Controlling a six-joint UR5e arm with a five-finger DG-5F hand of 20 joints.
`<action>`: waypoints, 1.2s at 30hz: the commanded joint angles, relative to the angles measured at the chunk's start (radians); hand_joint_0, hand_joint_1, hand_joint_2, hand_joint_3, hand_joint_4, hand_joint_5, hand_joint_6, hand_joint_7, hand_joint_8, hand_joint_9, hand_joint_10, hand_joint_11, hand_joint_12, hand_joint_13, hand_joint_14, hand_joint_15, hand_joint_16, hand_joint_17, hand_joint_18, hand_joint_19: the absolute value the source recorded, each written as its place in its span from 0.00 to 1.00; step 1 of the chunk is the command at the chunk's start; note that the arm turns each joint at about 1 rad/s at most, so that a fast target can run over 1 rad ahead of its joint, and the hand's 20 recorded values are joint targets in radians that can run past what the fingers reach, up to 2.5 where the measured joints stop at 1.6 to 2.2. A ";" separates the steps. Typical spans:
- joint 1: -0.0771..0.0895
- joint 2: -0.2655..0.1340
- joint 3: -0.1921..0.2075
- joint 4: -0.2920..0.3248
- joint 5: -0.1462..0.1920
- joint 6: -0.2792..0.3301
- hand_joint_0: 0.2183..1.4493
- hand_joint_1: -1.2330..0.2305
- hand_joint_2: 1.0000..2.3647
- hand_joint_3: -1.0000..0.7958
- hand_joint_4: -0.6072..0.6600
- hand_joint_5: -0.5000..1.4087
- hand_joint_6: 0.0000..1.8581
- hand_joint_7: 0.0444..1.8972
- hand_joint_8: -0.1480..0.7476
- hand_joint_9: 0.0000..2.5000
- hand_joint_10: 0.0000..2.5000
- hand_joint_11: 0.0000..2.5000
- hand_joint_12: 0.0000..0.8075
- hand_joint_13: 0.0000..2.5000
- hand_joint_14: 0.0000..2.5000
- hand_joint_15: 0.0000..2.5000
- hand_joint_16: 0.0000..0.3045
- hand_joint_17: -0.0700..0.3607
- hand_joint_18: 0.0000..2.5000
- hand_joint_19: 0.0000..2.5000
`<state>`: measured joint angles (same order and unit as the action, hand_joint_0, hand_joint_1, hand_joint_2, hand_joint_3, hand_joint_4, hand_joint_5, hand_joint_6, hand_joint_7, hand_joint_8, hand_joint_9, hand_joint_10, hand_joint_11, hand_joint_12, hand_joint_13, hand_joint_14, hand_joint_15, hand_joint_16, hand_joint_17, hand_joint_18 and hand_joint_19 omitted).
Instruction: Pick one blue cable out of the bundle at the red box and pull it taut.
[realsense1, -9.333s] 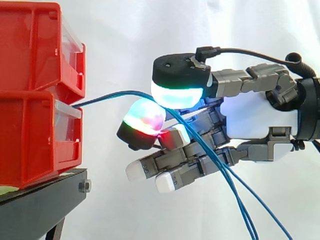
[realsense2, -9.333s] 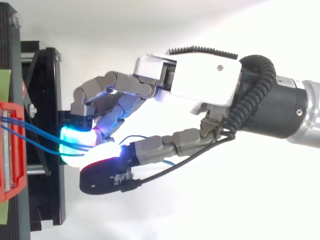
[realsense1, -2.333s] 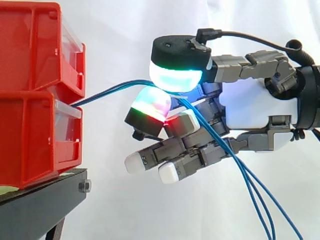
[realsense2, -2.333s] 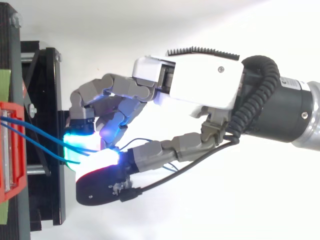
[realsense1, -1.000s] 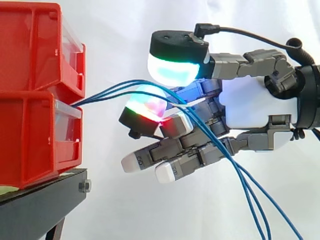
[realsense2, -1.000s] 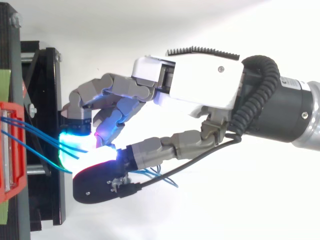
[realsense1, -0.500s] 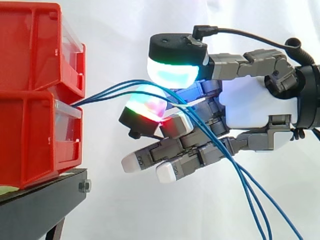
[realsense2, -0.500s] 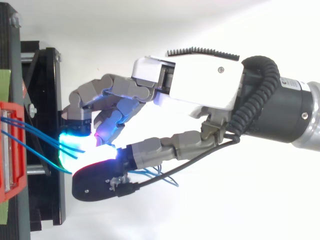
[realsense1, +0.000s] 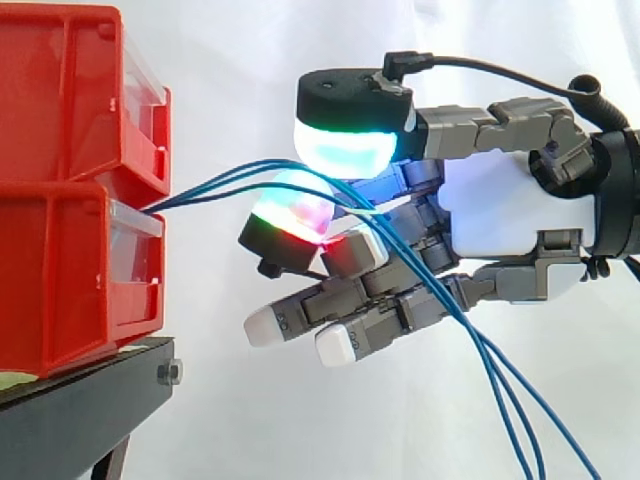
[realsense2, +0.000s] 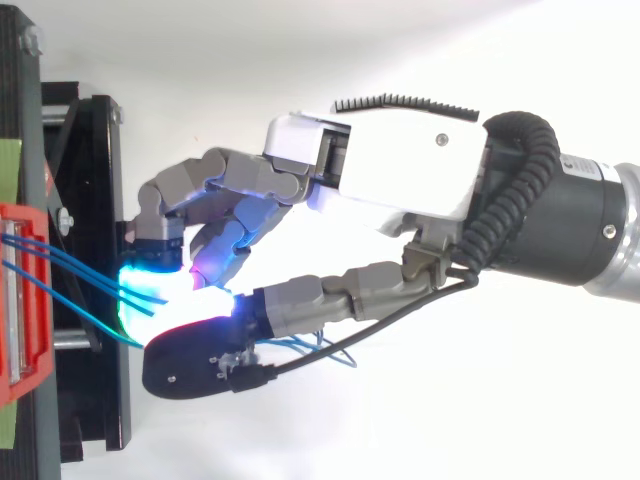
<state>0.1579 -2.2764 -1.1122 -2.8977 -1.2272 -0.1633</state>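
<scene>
Three thin blue cables (realsense1: 215, 182) leave the lower red bin (realsense1: 60, 270) at the left. They arc to the right through my hand (realsense1: 510, 220) and hang down to the bottom right. My fingers are curled. The cyan thumb pad (realsense1: 350, 150) sits just above a red-green finger pad (realsense1: 290, 215). The top cable runs between these two pads, while the other two cross beside the finger pad. In the top view the cables (realsense2: 70, 268) fan out from the bin toward the glowing pads of my hand (realsense2: 400, 165).
A second red bin (realsense1: 60, 90) is stacked on the lower one. Both stand on a black stand (realsense1: 80, 400), whose frame (realsense2: 95, 200) lies just left of my fingertips. A white curtain hangs behind.
The thumb has lifted slightly off the finger pad since 2.3 s ago. The cables, bunched then, now fan into three strands. Nothing much has shifted in the last half second.
</scene>
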 joint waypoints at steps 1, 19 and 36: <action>-0.001 0.000 0.000 0.000 0.000 -0.001 0.29 0.35 0.01 0.53 0.67 0.19 0.47 0.66 0.64 0.37 0.01 0.43 0.59 0.19 0.00 0.08 0.23 0.53 0.26 0.15; 0.000 0.000 0.000 -0.002 0.000 0.001 0.31 0.24 0.02 0.51 0.62 0.17 0.47 0.69 0.57 0.34 0.01 0.44 0.53 0.17 0.00 0.08 0.20 0.48 0.23 0.14; 0.000 0.000 0.000 -0.005 0.000 0.002 0.39 0.14 0.00 0.28 0.64 0.14 0.47 0.62 0.55 0.27 0.01 0.42 0.53 0.15 0.00 0.06 0.20 0.48 0.23 0.10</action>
<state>0.1579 -2.2764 -1.1122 -2.9019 -1.2272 -0.1621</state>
